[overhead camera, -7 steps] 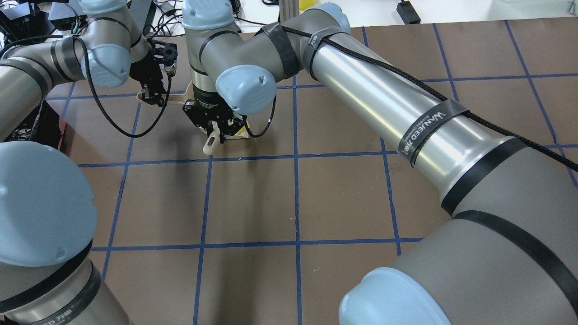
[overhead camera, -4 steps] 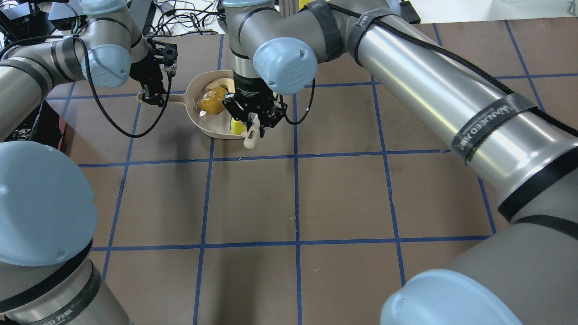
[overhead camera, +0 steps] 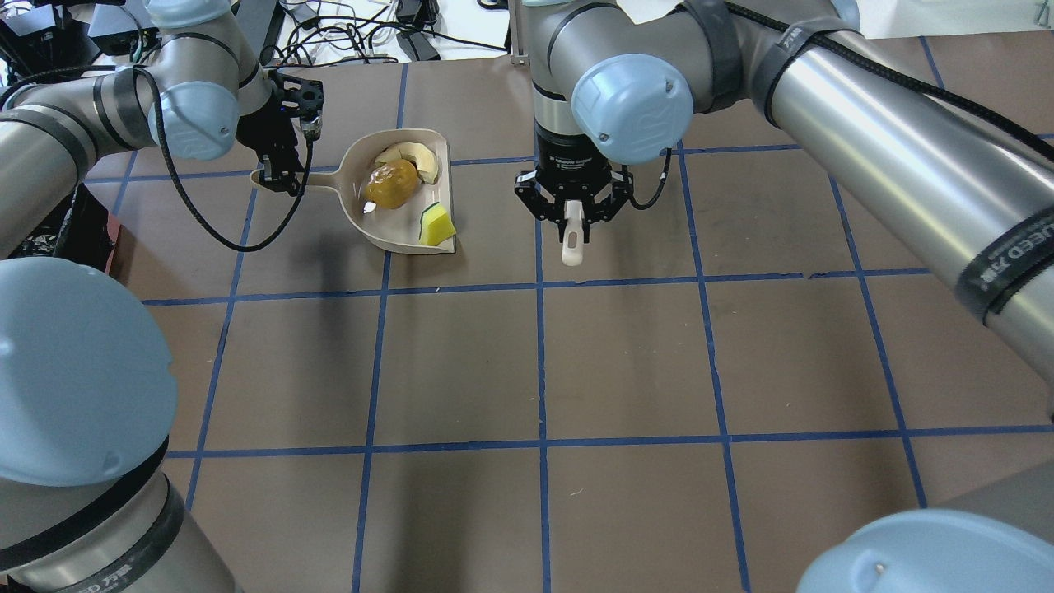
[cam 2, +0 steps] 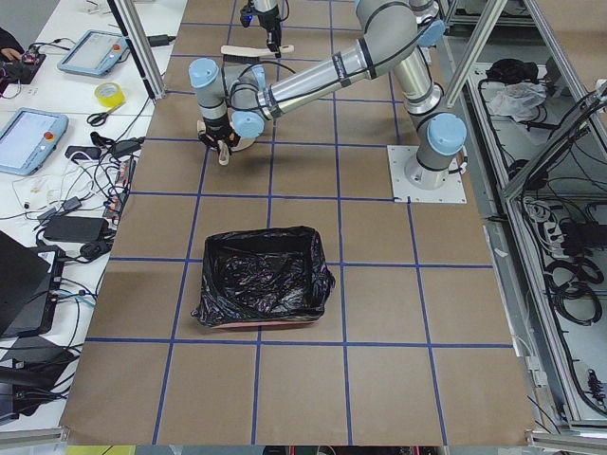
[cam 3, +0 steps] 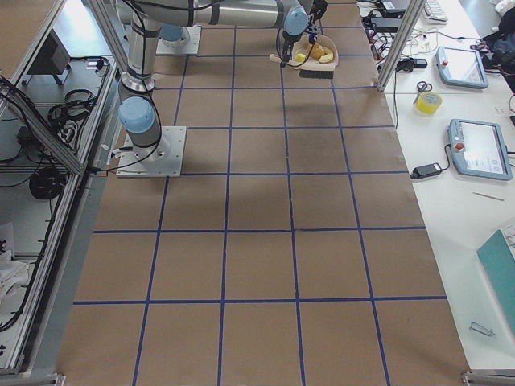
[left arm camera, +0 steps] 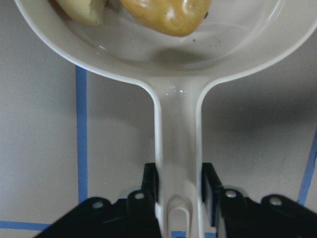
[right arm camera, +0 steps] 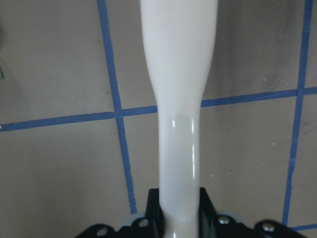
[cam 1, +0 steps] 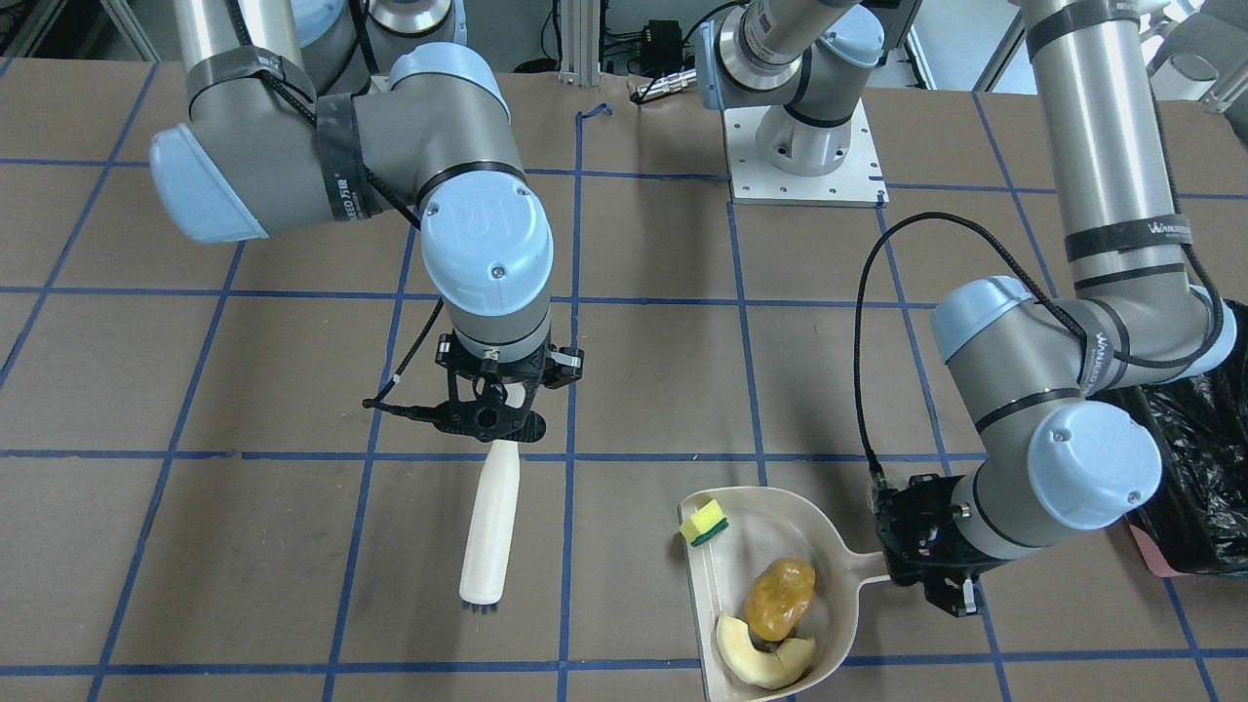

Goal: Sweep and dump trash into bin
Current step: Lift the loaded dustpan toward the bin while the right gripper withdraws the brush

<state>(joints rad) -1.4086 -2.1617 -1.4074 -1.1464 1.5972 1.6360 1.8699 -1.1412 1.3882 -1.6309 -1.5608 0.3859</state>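
**Trash in the dustpan, brush held to one side**

Front-facing view: the left gripper [cam 1: 934,575] grips the handle of a beige plastic dustpan [cam 1: 780,531] held over the brown table with blue grid lines [cam 1: 244,585]. All three pieces of trash lie in the pan. The yellow-and-green sponge block [cam 1: 704,523] sits at a corner of the open edge. The glossy orange-brown potato-like lump [cam 1: 780,599] is in the middle, and the pale cream crescent-shaped slice [cam 1: 756,658] touches it. Well apart from the pan, the right gripper [cam 1: 490,409] holds a white plastic brush [cam 1: 490,531] by its handle, with the bristles at the far end. The rectangular bin lined with a crinkly black bag [cam 1: 1185,458] stands at the view's right edge, beside the left arm, with its pink base showing.

Overhead view: the dustpan's open edge faces the brush, and bare table lies between them.

Exterior left view: the bin stands well apart from the dustpan.

Left wrist view: the jaws press on both sides of the dustpan's handle.

Right wrist view: the jaws are narrow and closed on the brush handle.
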